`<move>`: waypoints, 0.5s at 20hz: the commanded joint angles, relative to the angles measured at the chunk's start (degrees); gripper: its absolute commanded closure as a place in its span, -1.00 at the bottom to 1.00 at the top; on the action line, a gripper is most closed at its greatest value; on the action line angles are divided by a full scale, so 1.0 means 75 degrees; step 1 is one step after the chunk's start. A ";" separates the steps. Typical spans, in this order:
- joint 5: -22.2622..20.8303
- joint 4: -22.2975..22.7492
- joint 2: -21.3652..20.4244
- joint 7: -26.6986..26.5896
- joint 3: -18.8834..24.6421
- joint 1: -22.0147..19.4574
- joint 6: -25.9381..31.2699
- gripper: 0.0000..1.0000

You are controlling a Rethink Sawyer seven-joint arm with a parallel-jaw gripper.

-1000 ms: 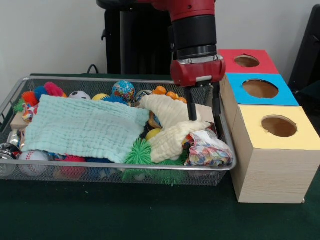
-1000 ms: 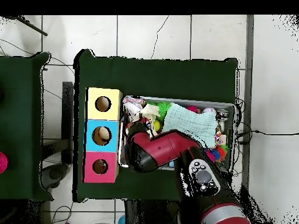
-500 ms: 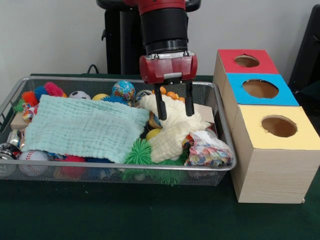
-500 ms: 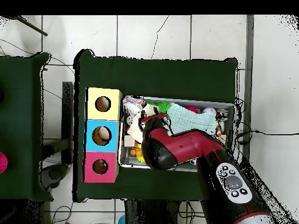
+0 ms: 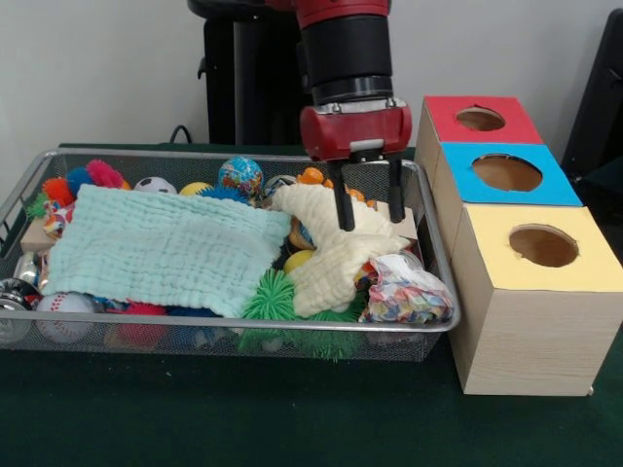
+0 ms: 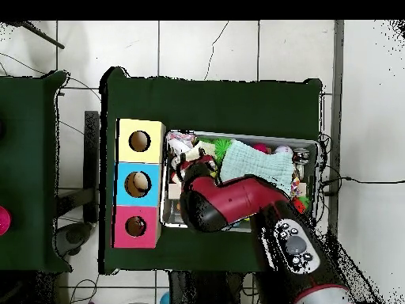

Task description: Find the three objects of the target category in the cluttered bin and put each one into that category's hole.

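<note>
A dark green table [image 5: 195, 418] stands before a pale wall, on a white tiled floor in the overhead view; on it sit the bin [image 5: 443, 292], a wide wire basket, and beside its right end, in the front view, a row of three wooden boxes. The nearest box has a yellow top [image 5: 542, 245], the middle one a blue top [image 5: 506, 173], and the farthest carries the red-panelled hole [image 5: 480, 119]; in the overhead view that hole [image 6: 135, 226] is the one nearest the robot's base.

The bin is crowded: a mint green cloth [image 5: 161, 248] covers much of the left and middle, a cream cloth [image 5: 336, 243] lies crumpled toward the right, and balls, spiky green toys [image 5: 270, 297] and a speckled bundle [image 5: 407, 290] show around them. The gripper [image 5: 368, 206] hangs over the cream cloth at the bin's right part with its two black fingers apart and nothing between them; the tips look close to the cloth, though touching cannot be told.

The step in hand seems to be the search, with no object yet held. The next move likely calls for lowering onto the cream cloth, pinching it and drawing it aside to uncover what lies under it; the cloth may drag neighbouring toys along.
</note>
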 commanded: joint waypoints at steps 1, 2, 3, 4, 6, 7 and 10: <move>-0.0637 0.0025 0.0453 0.0374 -0.0623 0.0555 -0.0178 -1.00; -0.0643 0.0010 0.0485 0.0408 -0.0734 0.0645 -0.0253 -1.00; -0.0650 0.0015 0.0500 0.0412 -0.0768 0.0670 -0.0271 -1.00; -0.0658 0.0021 0.0514 0.0417 -0.0802 0.0695 -0.0290 -1.00; -0.0698 0.0060 0.0572 0.0356 -0.0765 0.0629 -0.0233 -1.00; -0.0708 0.0101 0.0562 0.0224 -0.0673 0.0548 0.0075 -1.00; -0.0562 0.0199 0.0516 -0.0155 -0.0603 0.0449 0.1057 -1.00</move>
